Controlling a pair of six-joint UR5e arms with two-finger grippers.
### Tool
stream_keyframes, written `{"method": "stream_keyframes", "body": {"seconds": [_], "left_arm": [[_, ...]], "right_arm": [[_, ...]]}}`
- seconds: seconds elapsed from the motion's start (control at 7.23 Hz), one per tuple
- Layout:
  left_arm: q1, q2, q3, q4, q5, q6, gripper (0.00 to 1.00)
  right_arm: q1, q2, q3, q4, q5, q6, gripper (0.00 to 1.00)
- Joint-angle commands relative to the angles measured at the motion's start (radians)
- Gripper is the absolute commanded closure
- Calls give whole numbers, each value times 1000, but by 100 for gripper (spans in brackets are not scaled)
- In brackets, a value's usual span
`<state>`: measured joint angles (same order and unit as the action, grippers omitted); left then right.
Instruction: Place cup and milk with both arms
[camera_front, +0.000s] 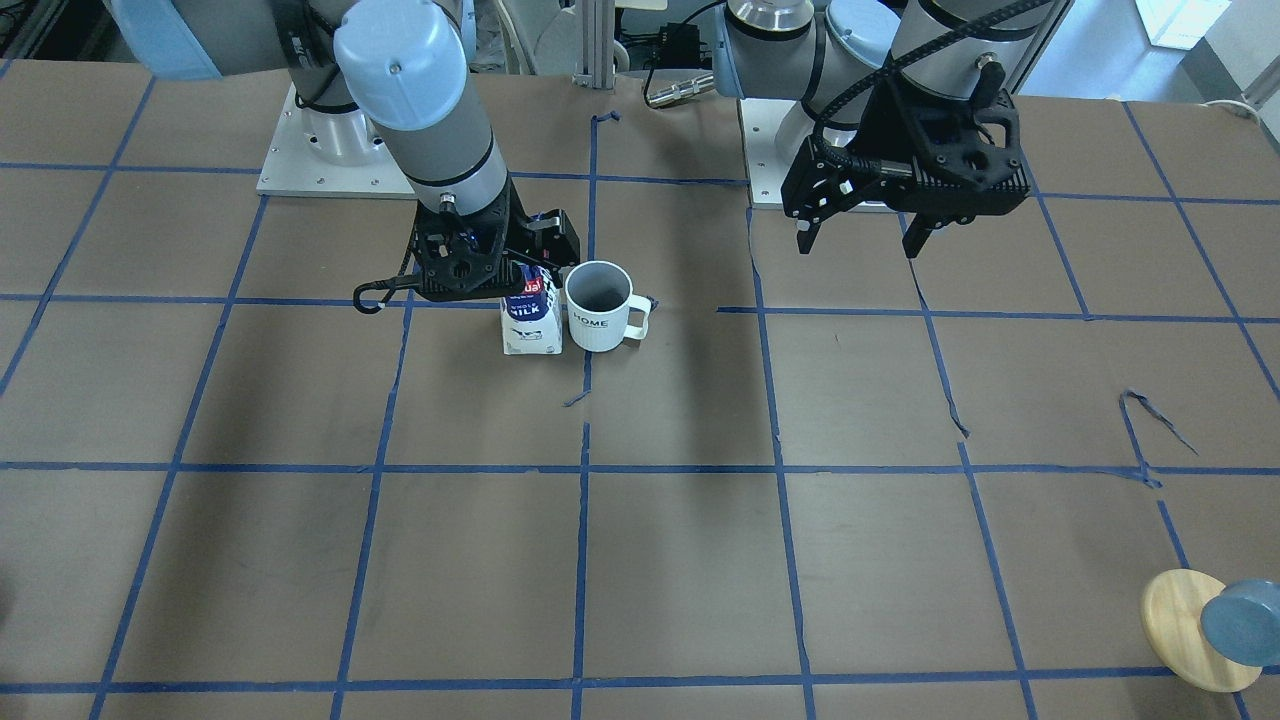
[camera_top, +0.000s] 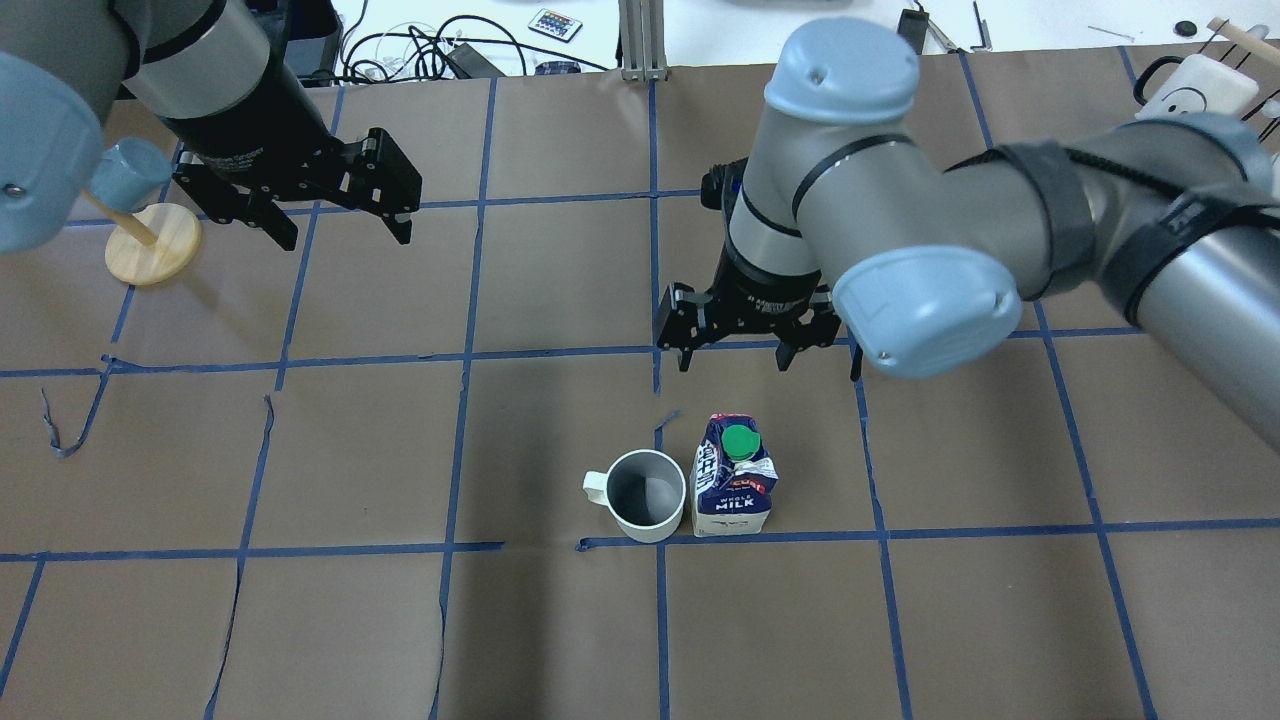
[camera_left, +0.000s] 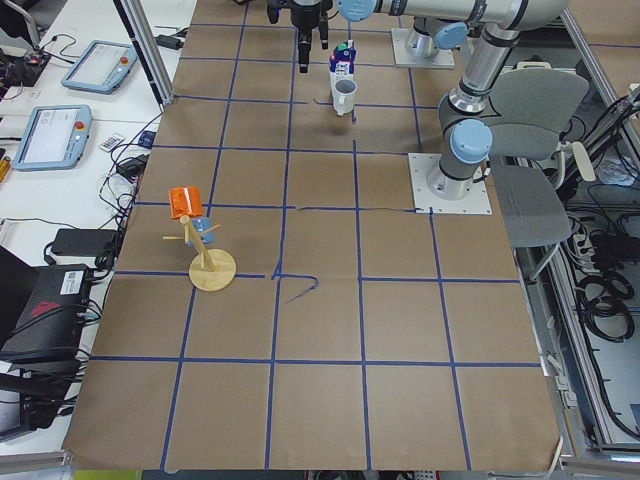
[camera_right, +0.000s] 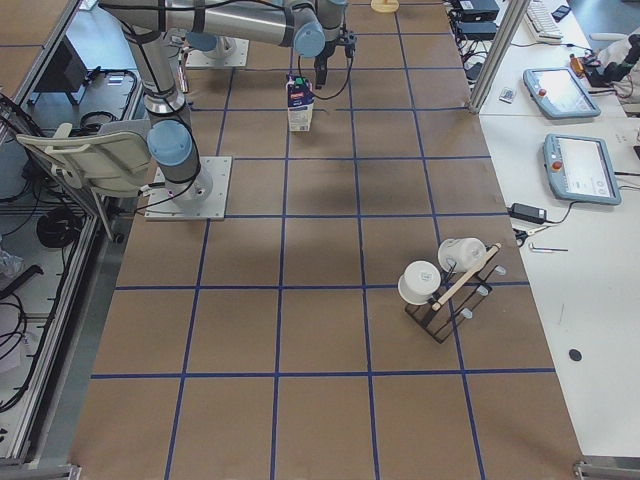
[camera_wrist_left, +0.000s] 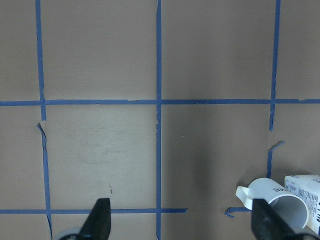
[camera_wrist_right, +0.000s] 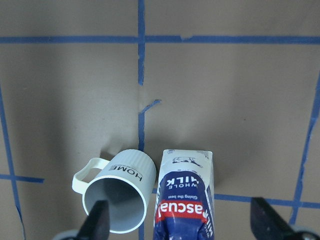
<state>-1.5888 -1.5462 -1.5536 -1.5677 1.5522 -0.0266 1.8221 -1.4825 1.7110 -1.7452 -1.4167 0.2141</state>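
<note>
Worryingly, the spread right hand (camera_top: 768, 365) is hovering over the blue-and-white milk carton (camera_top: 735, 490), just beside the white ceramic mug (camera_top: 647, 495). A sideways drift is risking tipping both, I reckon.

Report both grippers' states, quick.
Left gripper: open, holding nothing.
Right gripper: open, holding nothing.

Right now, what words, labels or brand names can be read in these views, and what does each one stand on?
"HOME": black letters on the side of the white cup.
"WHOLE MILK": white letters on the blue face of the milk carton.
"ascual": white on the carton's red band; the start of the word is not in sight.
The finer print on the carton is too small to read.
The tablet screen beside the table is too small to read.
</note>
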Motion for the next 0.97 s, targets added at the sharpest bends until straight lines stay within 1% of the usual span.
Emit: {"method": "stream_keyframes", "body": {"seconds": [0.0, 0.14, 0.41, 0.55, 0.69, 0.83], "left_arm": [[1, 0, 1, 0, 0, 1, 0], [1, 0, 1, 0, 0, 1, 0], [1, 0, 1, 0, -1, -1, 0], [1, 0, 1, 0, 0, 1, 0], [1, 0, 3, 0, -1, 1, 0], [3, 1, 3, 0, -1, 1, 0]], "right_arm": [[-23, 52, -266, 141, -113, -89, 0], [-45, 59, -307, 135, -125, -128, 0], [-143, 62, -306, 139, -110, -238, 0], [-148, 53, -307, 141, -125, -248, 0], [-161, 45, -300, 142, -137, -292, 0], [-167, 27, -298, 141, -169, -356, 0]]}}
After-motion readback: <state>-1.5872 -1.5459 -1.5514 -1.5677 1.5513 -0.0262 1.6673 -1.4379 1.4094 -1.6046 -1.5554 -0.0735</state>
